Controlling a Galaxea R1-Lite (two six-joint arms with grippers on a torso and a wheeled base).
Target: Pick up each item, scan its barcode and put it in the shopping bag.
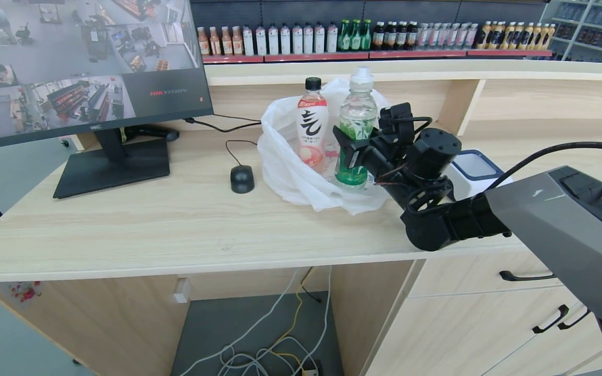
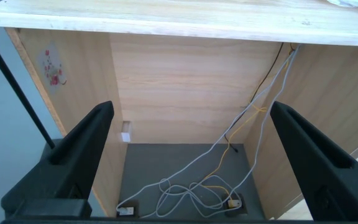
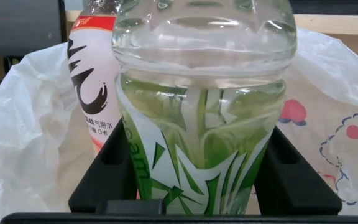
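A: Where is the green-labelled bottle (image 1: pixel 356 120)?

B: Upright in the right pincer (image 1: pixel 354 151), which is clamped on its label band from both sides. In the right wrist view the bottle (image 3: pixel 201 93) sits between the two dark fingers (image 3: pixel 114 162). Its body is clear and it has a white cap.

A: Is it in the shopping bag (image 1: pixel 285 172)?

B: Its lower end is inside the bag's open mouth, with white plastic on both sides of it (image 3: pixel 17 124). I cannot tell whether it rests on the bottom.

A: Anything else in the bag?

B: A pink-labelled bottle (image 1: pixel 312 128) with a black cap stands upright just beside the green one, on the robot's left of it. The wrist camera catches it too (image 3: pixel 89 81).

A: And around the bag?

B: The bag sits on the wooden tabletop (image 1: pixel 149 224). A black mouse (image 1: pixel 242 178) lies near it on the left, and a monitor (image 1: pixel 71 57) stands farther left. A white scanner (image 1: pixel 476 167) with a dark top is on the right, partly behind the arm. Rows of bottles (image 1: pixel 374 35) line a shelf at the back.

A: The left pincer (image 2: pixel 191 155)?

B: It is spread wide with nothing between its fingers (image 2: pixel 86 143). It is low, facing the cabinet opening under the tabletop, where cables (image 2: pixel 197 186) lie.
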